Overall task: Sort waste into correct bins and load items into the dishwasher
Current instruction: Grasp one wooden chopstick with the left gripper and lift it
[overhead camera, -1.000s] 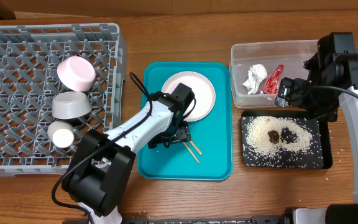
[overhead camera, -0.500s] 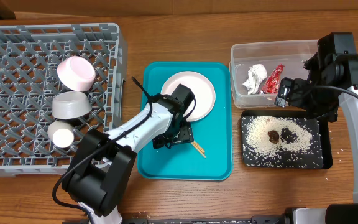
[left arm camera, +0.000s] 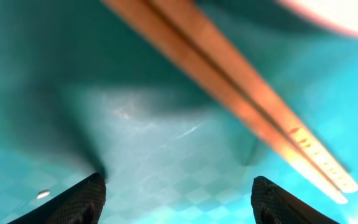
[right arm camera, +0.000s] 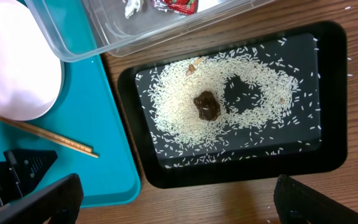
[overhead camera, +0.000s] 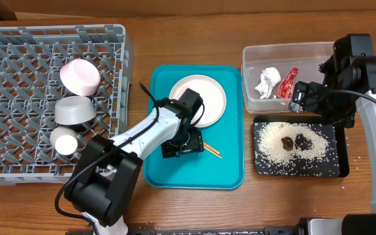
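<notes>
1. Now, your left gripper sits low over the teal tray at the middle of the bench. Its fingers are apart, and the chopsticks lie flat just ahead of them, not yet clamped.
2. They lie side by side just beside the plate, so one close should catch both.
3. Your right gripper hangs spread and empty near the right edge, by the black tray, probably to stay clear of the left arm.
4. Rice and brown lumps lie in that tray. The napkin and red wrapper lie in the clear tub toward the far right corner.
5. The pink dish, bowl and cup rest in the grey rack at the far left corner. Chopsticks and plate are left to load.
</notes>
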`<act>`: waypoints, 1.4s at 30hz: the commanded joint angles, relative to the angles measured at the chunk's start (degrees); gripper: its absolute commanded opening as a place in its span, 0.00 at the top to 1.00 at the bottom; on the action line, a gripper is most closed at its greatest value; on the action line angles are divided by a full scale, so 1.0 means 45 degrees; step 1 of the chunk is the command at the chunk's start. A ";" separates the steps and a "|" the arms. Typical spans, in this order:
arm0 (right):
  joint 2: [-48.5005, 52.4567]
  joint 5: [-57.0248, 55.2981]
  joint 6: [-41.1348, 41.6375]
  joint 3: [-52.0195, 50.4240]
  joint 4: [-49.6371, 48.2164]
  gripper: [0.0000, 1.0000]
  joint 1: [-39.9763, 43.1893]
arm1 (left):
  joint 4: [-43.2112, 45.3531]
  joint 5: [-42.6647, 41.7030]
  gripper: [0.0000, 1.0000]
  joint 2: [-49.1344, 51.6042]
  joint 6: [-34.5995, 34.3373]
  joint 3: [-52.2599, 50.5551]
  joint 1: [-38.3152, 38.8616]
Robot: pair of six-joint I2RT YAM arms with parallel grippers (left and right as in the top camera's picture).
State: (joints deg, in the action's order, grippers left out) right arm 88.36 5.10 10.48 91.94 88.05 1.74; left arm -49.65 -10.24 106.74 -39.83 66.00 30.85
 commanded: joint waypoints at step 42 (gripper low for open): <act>-0.0039 0.0024 0.0034 0.0238 0.0005 0.00 -0.0024 | -0.1666 0.3944 0.18 0.0185 -0.0840 0.0034 0.0704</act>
State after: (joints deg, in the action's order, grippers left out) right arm 88.36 5.10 10.50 91.94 88.16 1.74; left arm -55.64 3.90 106.89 -41.95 66.46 34.81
